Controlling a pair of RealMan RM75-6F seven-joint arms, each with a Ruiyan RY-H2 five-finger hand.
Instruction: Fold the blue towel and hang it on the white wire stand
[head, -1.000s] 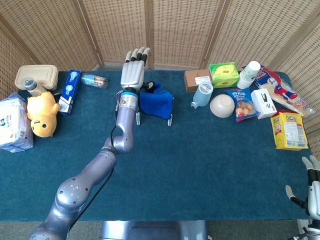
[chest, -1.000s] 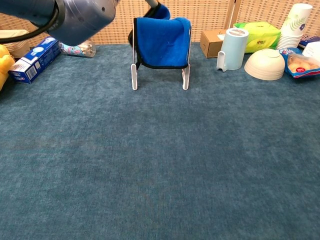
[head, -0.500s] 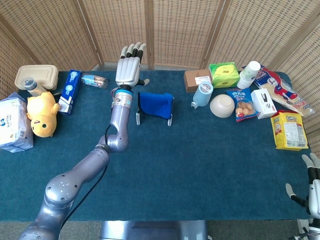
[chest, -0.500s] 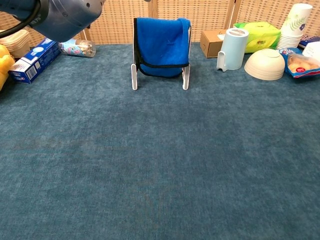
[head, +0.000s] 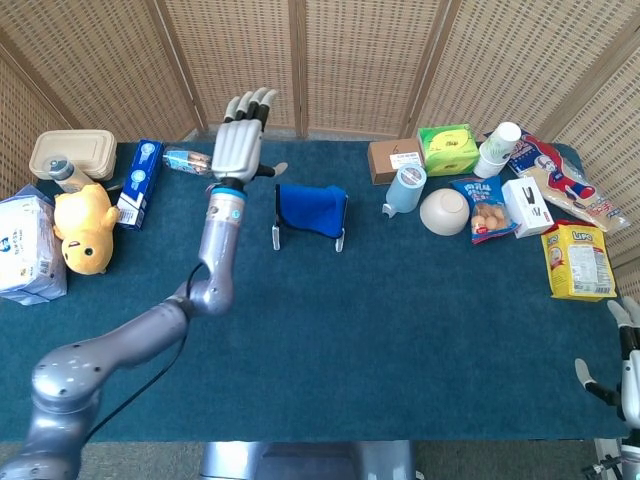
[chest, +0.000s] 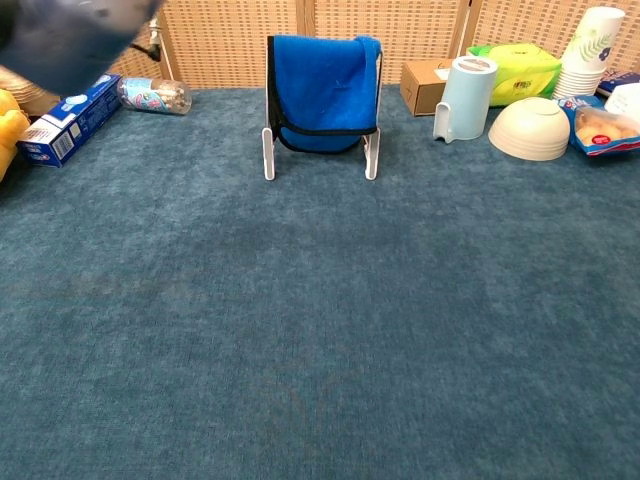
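The folded blue towel (head: 312, 209) (chest: 323, 88) drapes over the white wire stand (head: 277, 237) (chest: 268, 152) at the back middle of the table. My left hand (head: 238, 140) hovers raised to the left of the stand, fingers straight and apart, holding nothing and clear of the towel. In the chest view only a blurred piece of the left arm (chest: 70, 35) shows at the top left corner. My right hand (head: 624, 360) sits at the lower right edge of the head view, above the table's front right corner, fingers apart and empty.
On the left stand a blue box (head: 138, 181), a plastic bottle (head: 187, 160), a yellow plush toy (head: 84, 228), a tissue pack (head: 28, 247) and a lunch container (head: 72, 153). On the right are a cardboard box (head: 394, 158), a light-blue jug (head: 405, 188), a bowl (head: 444, 211), cups (head: 497, 149) and snack packs (head: 578, 260).
My left hand has drawn back leftwards from the stand and let go of the towel, which now hangs smoothly over the stand. The right hand stays put.
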